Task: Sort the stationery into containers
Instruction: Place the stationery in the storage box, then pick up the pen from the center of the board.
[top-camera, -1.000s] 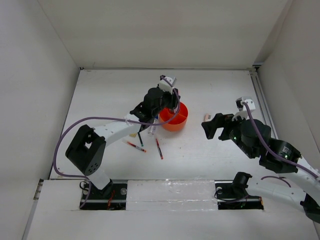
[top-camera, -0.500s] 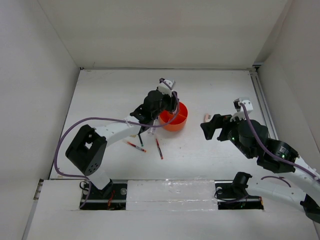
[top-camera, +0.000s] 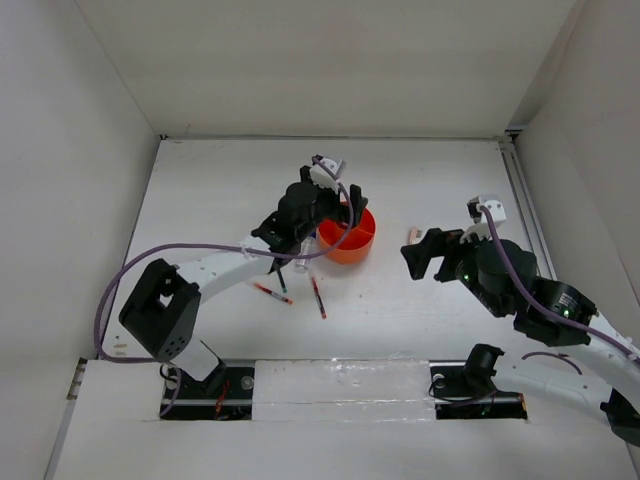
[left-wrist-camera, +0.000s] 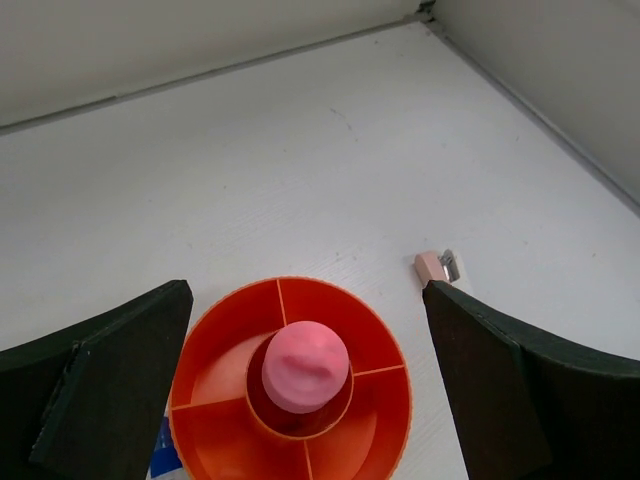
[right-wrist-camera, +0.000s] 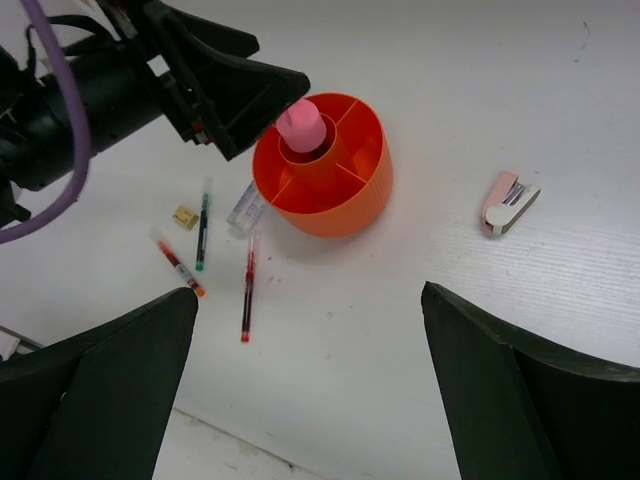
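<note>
You have bright, even, diffuse light; the white desk reads pale, with faint soft shadows beside the pens. Wrist views are sharp centrally, the dark jaws blurred at the lower corners.

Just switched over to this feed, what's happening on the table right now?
The left end effector hovers open above the round orange plastic organiser, whose central cup holds the pink cylindrical tube, standing upright. The right end effector is open and empty, off to the right. Two thin red pens, a dark green pen, a white blue-capped marker and a small yellow eraser lie on the table beside the organiser, not yet sorted.
</note>
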